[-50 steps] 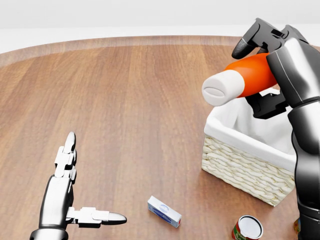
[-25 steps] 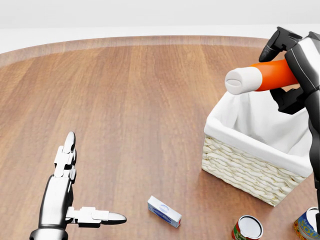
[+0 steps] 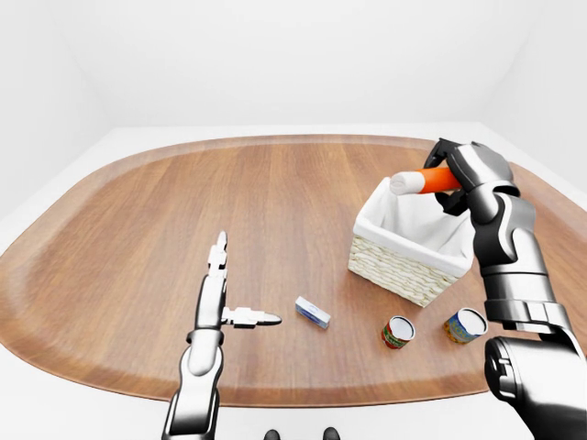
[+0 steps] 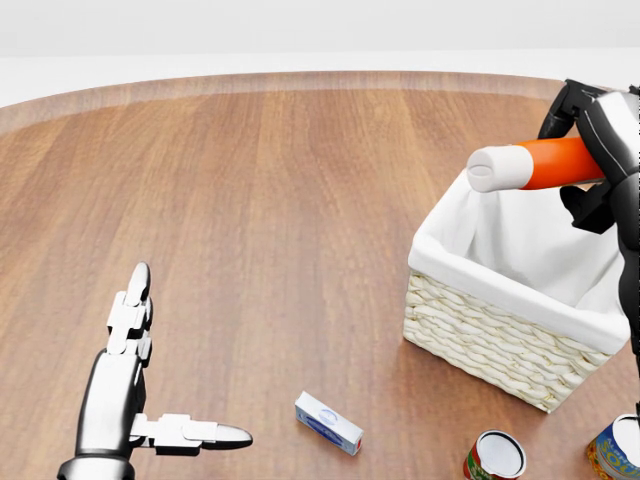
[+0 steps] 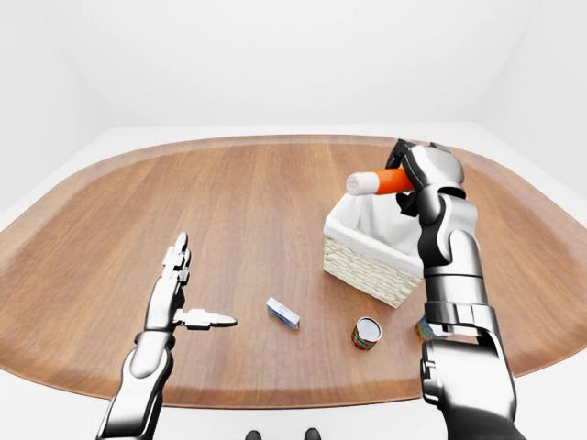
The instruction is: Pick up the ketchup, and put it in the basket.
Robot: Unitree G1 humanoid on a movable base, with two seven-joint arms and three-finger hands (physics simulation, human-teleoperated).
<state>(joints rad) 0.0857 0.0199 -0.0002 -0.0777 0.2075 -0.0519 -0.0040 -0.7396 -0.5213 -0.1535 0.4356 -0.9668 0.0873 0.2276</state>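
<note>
My right hand (image 4: pixel 585 150) is shut on the ketchup (image 4: pixel 530 165), an orange bottle with a white cap that lies level with the cap pointing to the view's left. It hangs over the far rim of the wicker basket (image 4: pixel 500 340), which has a white cloth lining and stands at the right of the head view. The same bottle (image 3: pixel 424 181) and basket (image 3: pixel 404 266) show in the left-eye view. At the lower left my left hand (image 4: pixel 150 400) rests flat over the table, open, with fingers spread and nothing in it.
A small blue and white box (image 4: pixel 328 421) lies on the wooden table (image 4: pixel 280 220) below and left of the basket. A red can (image 4: pixel 495 456) and a blue and yellow can (image 4: pixel 615 448) stand just below the basket, near the table's near edge.
My right hand has carried the ketchup slightly down and to the right, away from the camera, until it hangs over the basket's far side. The left hand has stayed still.
</note>
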